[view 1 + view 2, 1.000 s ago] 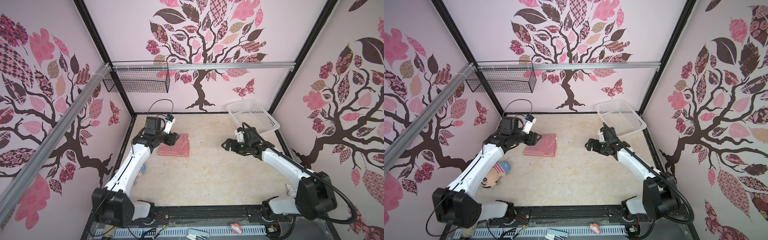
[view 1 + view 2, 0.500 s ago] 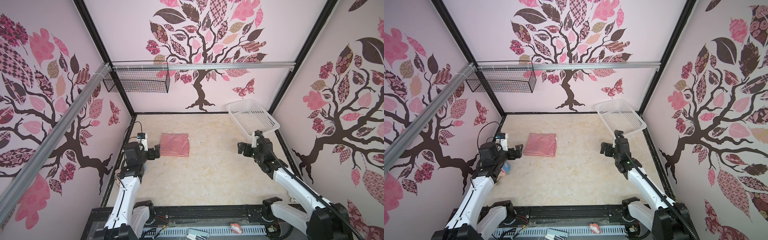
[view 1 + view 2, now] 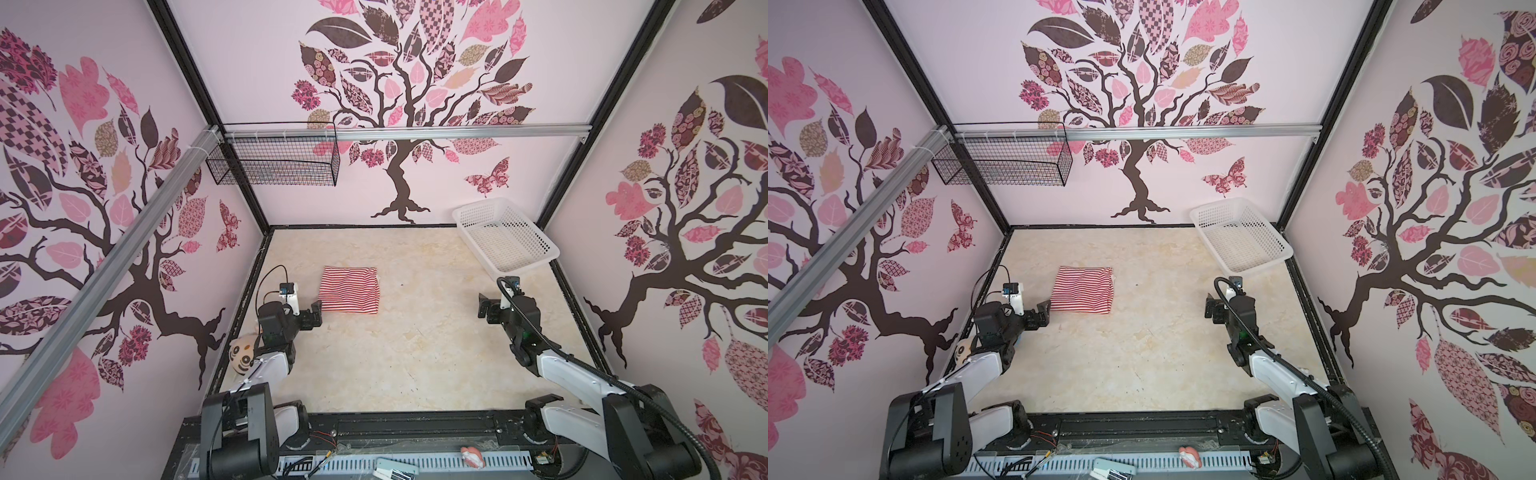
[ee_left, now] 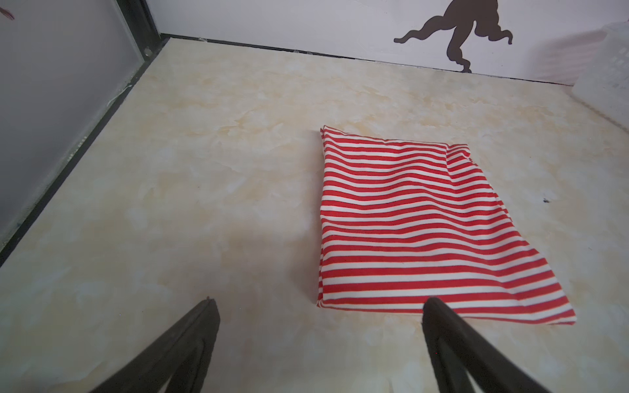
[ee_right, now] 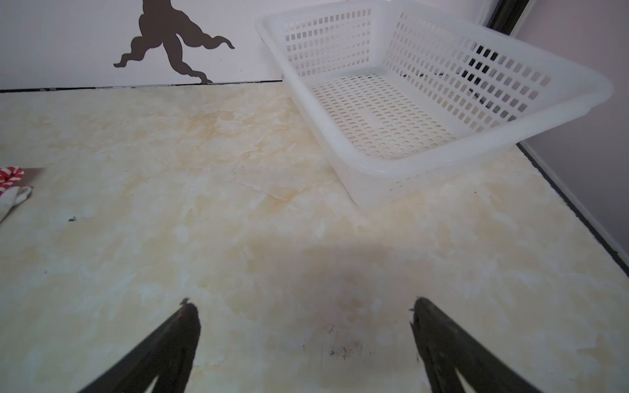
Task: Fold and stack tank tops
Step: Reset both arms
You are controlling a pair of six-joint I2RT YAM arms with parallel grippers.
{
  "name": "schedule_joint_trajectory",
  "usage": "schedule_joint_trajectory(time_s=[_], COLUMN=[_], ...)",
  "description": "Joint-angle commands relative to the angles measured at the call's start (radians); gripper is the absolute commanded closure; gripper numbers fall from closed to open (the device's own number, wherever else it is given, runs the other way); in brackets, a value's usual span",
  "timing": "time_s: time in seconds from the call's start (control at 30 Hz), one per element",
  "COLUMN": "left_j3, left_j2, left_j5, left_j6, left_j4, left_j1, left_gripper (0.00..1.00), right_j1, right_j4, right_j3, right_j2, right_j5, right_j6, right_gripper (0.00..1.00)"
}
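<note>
1. Tank tops (image 3: 349, 290) lie folded in one flat striped pile in the left half of the surface (image 3: 395, 353), toward its far edge. In the left wrist view (image 4: 425, 231) layered edges show along one side, though we cannot count the tops.
2. We see no loose top anywhere, and the white basket (image 3: 528, 264) at the far right corner is empty. So we judge the folding done and the step in hand to be clearing the arms away.
3. To do that well, we would raise the left gripper (image 3: 318, 316) before swinging it. One of its fingers (image 4: 449, 337) sits just beside the pile's near left corner, and a sideways drag could pull a layer loose.
4. We find the left gripper spread wide and holding nothing, low and pointed at the pile, its arm folded back along the left edge.
5. We find the right gripper (image 3: 484, 309) spread wide and empty too. It is over bare surface near the basket, well apart from the pile, with its arm bent along the right edge.
</note>
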Motion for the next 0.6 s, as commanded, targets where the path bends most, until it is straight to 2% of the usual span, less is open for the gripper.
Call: schedule_joint_trajectory(time_s=[0.0, 0.17, 0.43, 0.57], left_j3=[0.001, 0.012, 0.063, -0.011], left_j2=[0.025, 0.084, 0.201, 0.297], left_j5=[0.021, 0.097, 0.139, 0.134], left_j6=[0.016, 0.015, -0.056, -0.063], left_j4=[0.169, 0.243, 0.335, 0.592], left_j1=[0.004, 0.004, 0.003, -0.017], left_gripper=[0.03, 0.03, 0.03, 0.03], right_j1=[-0.016, -0.107, -0.128, -0.141], right_j4=[0.193, 0.338, 0.497, 0.571], right_j3=[-0.014, -0.053, -0.049, -0.057], right_j2=[0.072, 0.131, 0.22, 0.278], right_j5=[0.006, -0.134, -0.183, -0.188], right_j6=[-0.077, -0.036, -0.058, -0.075], right_gripper=[0.0, 0.0, 0.0, 0.0])
